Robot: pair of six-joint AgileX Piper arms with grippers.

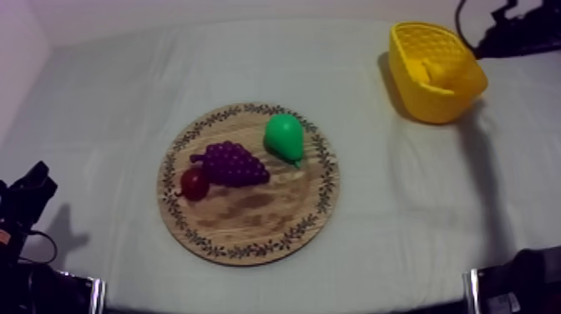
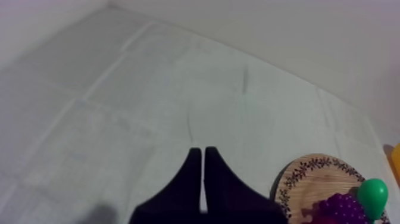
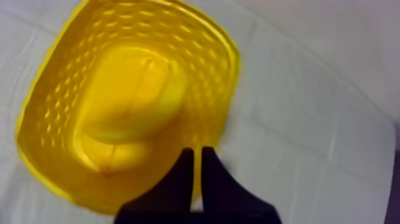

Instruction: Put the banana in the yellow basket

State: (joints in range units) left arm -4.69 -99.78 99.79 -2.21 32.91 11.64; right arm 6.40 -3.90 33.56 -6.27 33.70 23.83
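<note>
The banana [image 1: 440, 70] lies inside the yellow basket [image 1: 424, 103] at the table's far right. In the right wrist view the banana [image 3: 128, 98] rests curled on the floor of the basket [image 3: 231, 56], and my right gripper [image 3: 197, 152] hovers over the basket's near rim, shut on nothing, its fingers together as a narrow wedge. The round wooden board [image 1: 250, 219] sits mid-table with no banana on it. My left gripper [image 2: 202, 152] is shut and empty, low at the table's left edge, well away from the board [image 2: 309, 173].
On the board lie a bunch of grapes [image 1: 229, 163], a green pear [image 1: 284, 137] and a small red fruit [image 1: 194, 184]. My right arm [image 1: 513, 33] comes in at the upper right, behind the basket. Bare cloth lies between board and basket.
</note>
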